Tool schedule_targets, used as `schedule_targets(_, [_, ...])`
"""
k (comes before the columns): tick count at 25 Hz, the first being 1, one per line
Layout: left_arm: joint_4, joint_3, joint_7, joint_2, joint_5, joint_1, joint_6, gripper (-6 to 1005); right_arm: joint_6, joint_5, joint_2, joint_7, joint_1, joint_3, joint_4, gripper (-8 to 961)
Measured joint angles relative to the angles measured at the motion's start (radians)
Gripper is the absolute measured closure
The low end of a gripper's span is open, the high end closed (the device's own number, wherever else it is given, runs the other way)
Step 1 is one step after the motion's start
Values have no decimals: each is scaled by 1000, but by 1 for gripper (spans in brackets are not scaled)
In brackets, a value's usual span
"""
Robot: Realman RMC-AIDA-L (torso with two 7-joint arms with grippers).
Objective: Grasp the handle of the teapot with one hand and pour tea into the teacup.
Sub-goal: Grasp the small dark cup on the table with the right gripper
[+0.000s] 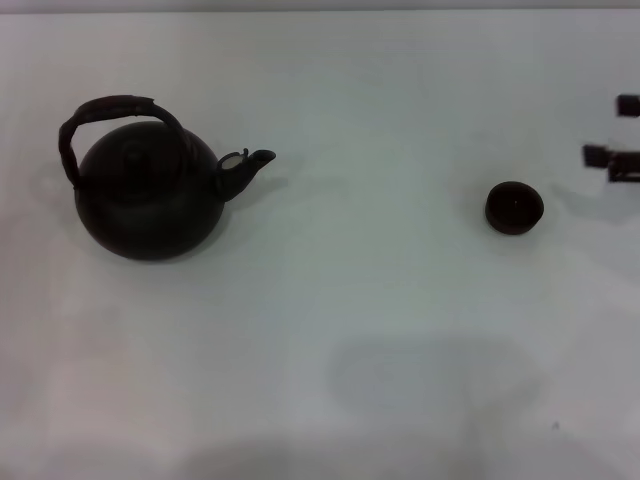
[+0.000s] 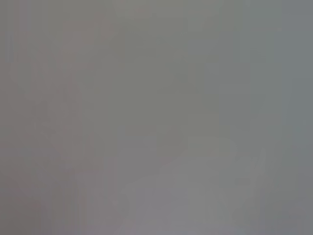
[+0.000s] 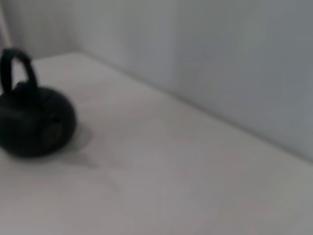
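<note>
The black teapot stands upright on the white table at the left, its short spout pointing right toward the teacup. Its dark-brown arched handle stands up over the lid. The small black teacup sits at the right, far from the pot. My right gripper shows at the right edge, just right of the teacup, with its fingers apart and nothing between them. The teapot and its handle also show far off in the right wrist view. The left gripper is out of view.
A grey wall runs along the table's far edge in the right wrist view. The left wrist view shows only a plain grey surface. A wide stretch of bare table lies between teapot and teacup.
</note>
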Motion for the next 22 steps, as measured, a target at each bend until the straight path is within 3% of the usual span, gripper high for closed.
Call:
schedule_targets(7, [-3,0,0,-2,1,6,0,153,3,-131,46,4,58,-6,-3,80])
schedule_targets(22, [-5,0,0,-1,2,12,1,152,-116,-138,52,8,76,-192,53,81])
